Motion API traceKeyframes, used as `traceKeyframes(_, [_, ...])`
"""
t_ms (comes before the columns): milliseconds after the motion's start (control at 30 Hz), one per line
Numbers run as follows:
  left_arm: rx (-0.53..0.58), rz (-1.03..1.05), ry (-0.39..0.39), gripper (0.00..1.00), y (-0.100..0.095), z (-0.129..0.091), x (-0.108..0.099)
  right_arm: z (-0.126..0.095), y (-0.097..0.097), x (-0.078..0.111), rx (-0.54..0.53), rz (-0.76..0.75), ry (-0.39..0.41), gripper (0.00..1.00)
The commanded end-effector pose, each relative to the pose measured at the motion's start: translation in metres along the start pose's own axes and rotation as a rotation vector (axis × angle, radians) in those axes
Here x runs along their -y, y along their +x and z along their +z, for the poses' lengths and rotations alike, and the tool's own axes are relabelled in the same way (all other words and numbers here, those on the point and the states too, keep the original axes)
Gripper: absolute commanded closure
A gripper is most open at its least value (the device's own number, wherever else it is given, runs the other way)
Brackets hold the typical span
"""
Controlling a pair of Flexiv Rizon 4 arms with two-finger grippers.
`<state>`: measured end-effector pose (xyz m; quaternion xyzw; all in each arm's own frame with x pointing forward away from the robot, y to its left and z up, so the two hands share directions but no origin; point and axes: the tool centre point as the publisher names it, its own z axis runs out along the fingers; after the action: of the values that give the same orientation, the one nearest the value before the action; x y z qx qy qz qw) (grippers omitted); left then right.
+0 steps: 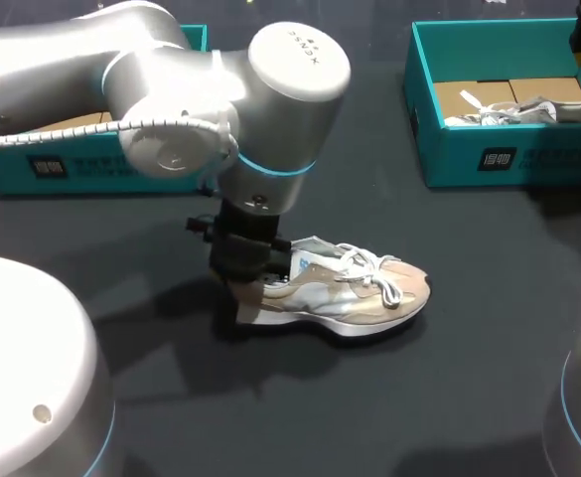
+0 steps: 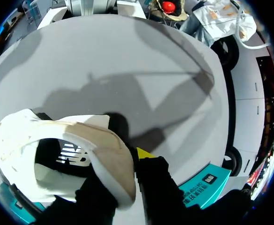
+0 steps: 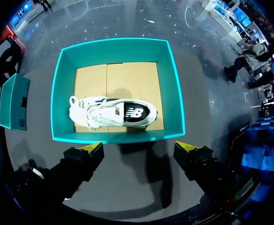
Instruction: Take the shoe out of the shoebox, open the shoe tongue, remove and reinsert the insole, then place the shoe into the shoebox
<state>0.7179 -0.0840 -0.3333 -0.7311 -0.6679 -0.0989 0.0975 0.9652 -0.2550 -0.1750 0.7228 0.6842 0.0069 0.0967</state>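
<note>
Your left end effector is clamped only on the heel collar of the shoe; soft edge, could fold and slip when you lift.

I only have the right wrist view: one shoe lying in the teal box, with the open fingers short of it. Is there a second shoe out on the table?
Observer: Yes. The head view shows a second shoe sitting on the dark table, outside the box.
Operator: Is the left arm on it?
Observer: The left gripper is down at its heel.
Operator: Is it gripping?
Observer: The left wrist view shows the heel collar between both fingers, apparently pinched.
</note>
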Motion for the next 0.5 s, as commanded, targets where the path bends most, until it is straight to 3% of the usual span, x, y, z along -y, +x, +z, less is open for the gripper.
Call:
traceKeyframes(33, [-0.004, 0.000, -0.007, 1.00, -0.007, 0.008, -0.004, -0.001, 0.000, 0.001, 0.001, 0.001, -0.001, 0.00])
traceKeyframes(500, [-0.023, -0.031, -0.009, 1.00, -0.021, 0.028, -0.005, -0.001, 0.000, 0.001, 0.001, 0.001, -0.001, 0.00])
